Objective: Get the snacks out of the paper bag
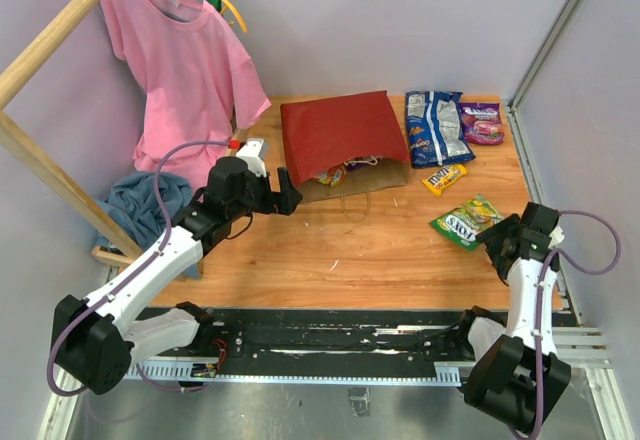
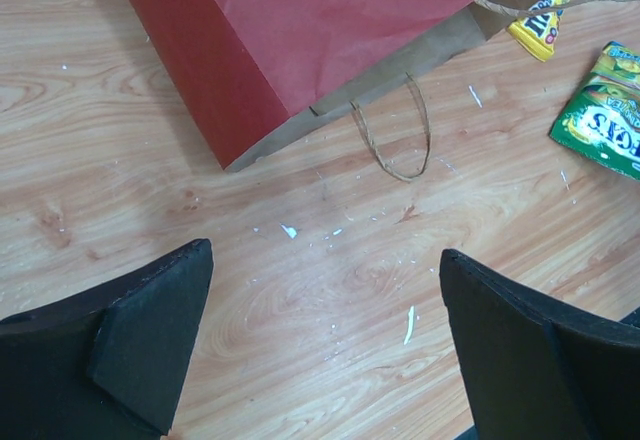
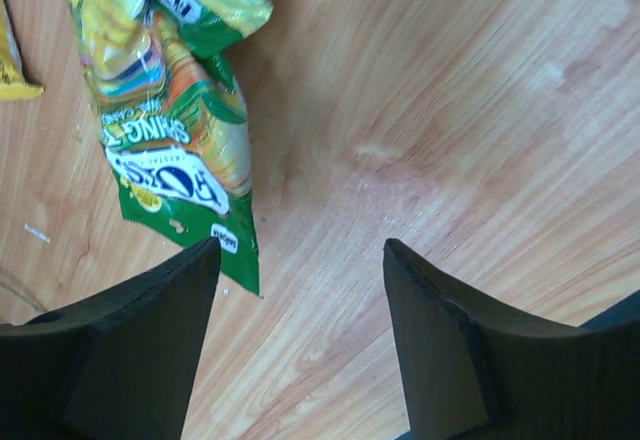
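The red paper bag lies on its side at the table's back middle, its brown mouth facing the front, with colourful snack packets showing inside. It also shows in the left wrist view. Outside lie a blue-white cookie bag, a purple packet, a yellow candy pack and a green packet, which also shows in the right wrist view. My left gripper is open and empty just left of the bag's mouth. My right gripper is open and empty beside the green packet.
A pink shirt hangs on a wooden rack at the back left. A blue cloth heap lies under it. Grey walls close in the table on three sides. The bag's twisted handle lies loose on the wood.
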